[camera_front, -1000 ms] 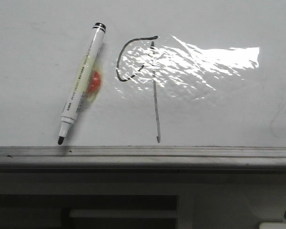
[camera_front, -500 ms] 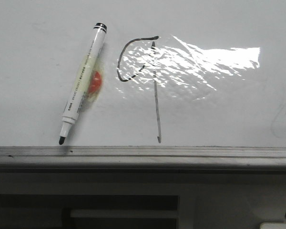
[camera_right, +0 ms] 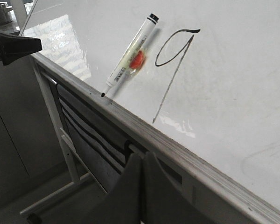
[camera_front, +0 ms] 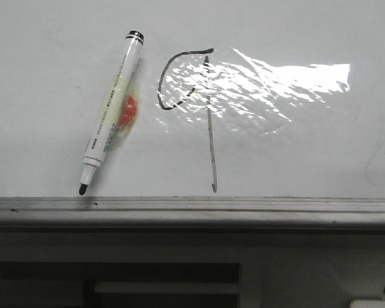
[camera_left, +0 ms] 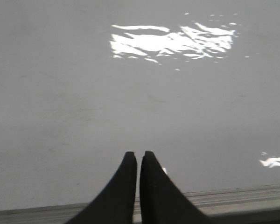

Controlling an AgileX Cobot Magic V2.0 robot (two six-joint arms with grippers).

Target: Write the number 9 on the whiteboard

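The number 9 (camera_front: 207, 109) is drawn in thin black line on the whiteboard (camera_front: 295, 160); its loop sits at the glare patch and its stem runs down toward the grey edge rail (camera_front: 192, 208). It also shows in the right wrist view (camera_right: 175, 60). A white marker (camera_front: 109, 112) with a black tip lies uncapped to the left of the figure, over a red and yellow smudge; it shows in the right wrist view too (camera_right: 130, 53). My left gripper (camera_left: 138, 154) is shut and empty over bare board. My right gripper (camera_right: 143, 156) is shut and empty, off the board below the rail.
Below the rail (camera_right: 144, 135) is a dark frame with slots and a metal stand leg (camera_right: 60, 135). The other arm's dark finger (camera_right: 16, 46) shows at the left edge of the right wrist view. Faint smears mark the board at right (camera_front: 378, 163).
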